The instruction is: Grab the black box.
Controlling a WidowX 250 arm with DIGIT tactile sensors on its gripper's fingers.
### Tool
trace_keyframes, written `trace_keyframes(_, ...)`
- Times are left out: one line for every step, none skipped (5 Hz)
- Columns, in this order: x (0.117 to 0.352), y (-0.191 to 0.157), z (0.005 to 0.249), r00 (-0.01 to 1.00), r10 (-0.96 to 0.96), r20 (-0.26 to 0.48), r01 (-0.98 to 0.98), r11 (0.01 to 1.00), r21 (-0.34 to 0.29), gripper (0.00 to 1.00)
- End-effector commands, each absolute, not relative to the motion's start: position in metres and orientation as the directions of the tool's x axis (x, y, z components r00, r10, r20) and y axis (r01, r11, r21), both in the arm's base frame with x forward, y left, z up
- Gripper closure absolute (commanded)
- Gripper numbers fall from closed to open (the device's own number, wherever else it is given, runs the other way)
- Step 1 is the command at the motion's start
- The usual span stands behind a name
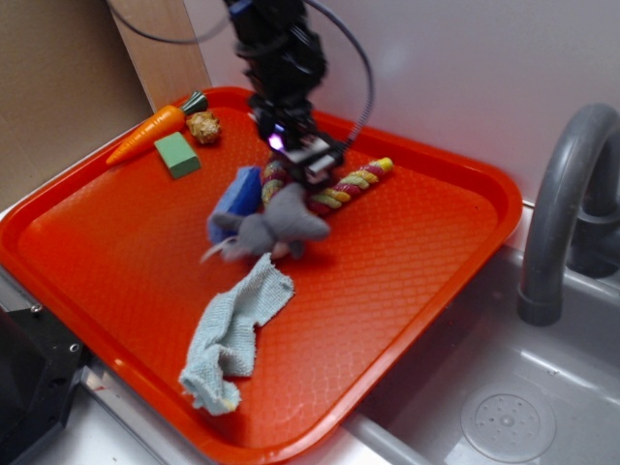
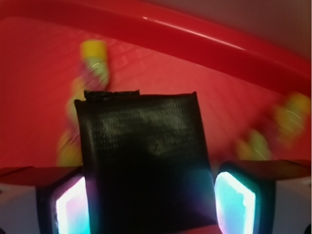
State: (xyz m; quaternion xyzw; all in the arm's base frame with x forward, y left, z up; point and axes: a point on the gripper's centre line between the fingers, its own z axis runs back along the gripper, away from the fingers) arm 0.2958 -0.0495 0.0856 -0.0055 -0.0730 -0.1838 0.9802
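1. Between the fingers (image 2: 73, 207): no free gap; the black box (image 2: 144, 161) filled it, touching both pads.
2. Directly beneath the fingers: rope toy (image 1: 339, 189), grey plush mouse (image 1: 276, 231) and blue sponge (image 1: 235, 199), crowded together.
3. Beyond the fingertips: red tray (image 2: 44, 63) floor with parts of the rope toy, then its raised rim.
4. Well apart: green block (image 1: 177, 155), carrot (image 1: 145, 134), cloth (image 1: 232, 334).
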Motion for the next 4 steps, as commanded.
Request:
trace_keyframes(0.225, -0.009, 0.204, 0.99, -0.015, 0.143, 0.019, 0.999, -0.032, 1.0)
trace_keyframes(0.188, 0.017, 0.21, 0.97, 0.232, 0.066, -0.231, 0.973, -0.029, 1.0)
trace_keyframes(0.163, 0.027, 0.185, 0.884, 0.466, 0.024, -0.465, 0.885, -0.028, 1.0)
trace_keyframes(0.154, 0.021, 0.182, 0.829, 0.559, 0.026, -0.559, 0.829, -0.02, 1.0)
